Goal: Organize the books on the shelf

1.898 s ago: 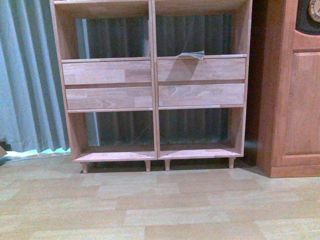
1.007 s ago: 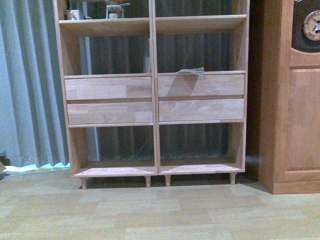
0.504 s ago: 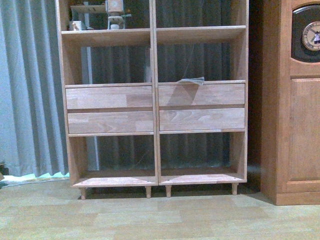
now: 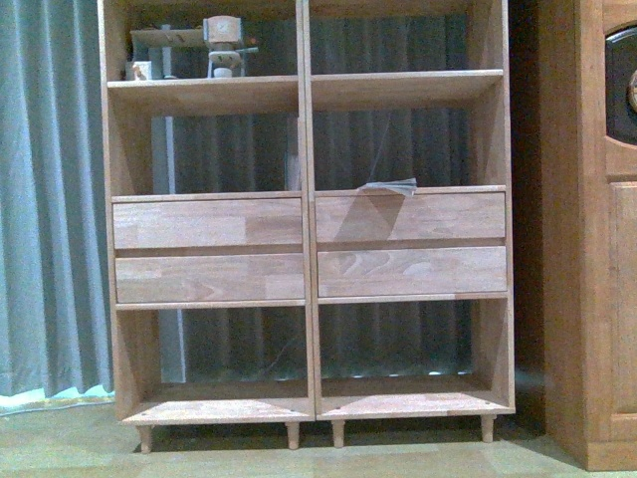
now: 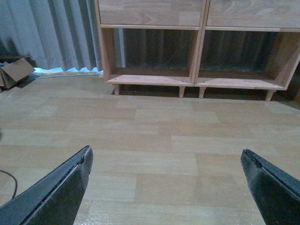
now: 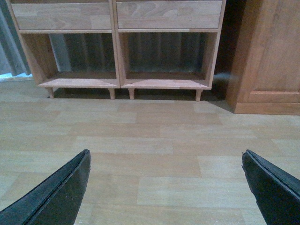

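The light wooden shelf (image 4: 306, 249) stands ahead with two columns, four drawer fronts across its middle and short legs. A thin, crumpled greyish-teal sheet (image 4: 390, 187) lies on the board just above the right column's upper drawer, seen edge-on. Both lower compartments hold nothing in the wrist views, where the shelf (image 5: 194, 56) (image 6: 117, 51) sits beyond bare floor. My left gripper (image 5: 165, 152) is open over the floor, holding nothing. My right gripper (image 6: 166, 153) is likewise open and holding nothing. Neither arm shows in the front view.
A darker reddish-brown cabinet (image 4: 597, 259) with a clock face (image 4: 630, 90) stands right of the shelf. A grey curtain (image 4: 50, 199) hangs behind and to the left. Small wooden objects (image 4: 224, 45) sit on the upper left shelf board. A cardboard box (image 5: 16, 70) lies by the curtain.
The front view has risen and drawn closer: the shelf looks larger and sits lower in the picture, and the upper left board with its objects has come into view.
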{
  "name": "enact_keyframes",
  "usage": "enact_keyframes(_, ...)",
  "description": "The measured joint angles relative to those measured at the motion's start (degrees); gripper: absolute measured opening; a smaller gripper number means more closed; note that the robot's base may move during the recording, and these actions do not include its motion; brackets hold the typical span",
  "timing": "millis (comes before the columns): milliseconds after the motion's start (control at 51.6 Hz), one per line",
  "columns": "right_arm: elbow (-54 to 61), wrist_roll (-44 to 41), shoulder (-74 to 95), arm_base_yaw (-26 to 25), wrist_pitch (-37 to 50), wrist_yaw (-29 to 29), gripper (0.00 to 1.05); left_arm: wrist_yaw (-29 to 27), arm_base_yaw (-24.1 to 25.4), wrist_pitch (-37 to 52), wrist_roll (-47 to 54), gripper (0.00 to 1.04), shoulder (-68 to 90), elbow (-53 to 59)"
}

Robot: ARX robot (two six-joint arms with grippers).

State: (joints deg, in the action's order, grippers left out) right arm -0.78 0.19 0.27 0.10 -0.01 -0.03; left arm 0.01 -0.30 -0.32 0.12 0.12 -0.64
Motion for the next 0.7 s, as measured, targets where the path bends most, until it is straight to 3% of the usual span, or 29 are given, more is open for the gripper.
enact_keyframes(697,0.00,-0.02,0.00,0.00,0.00,-0.02,0.98,-0.02,0.00,0.00,0.00,0.97,-0.02,0.00)
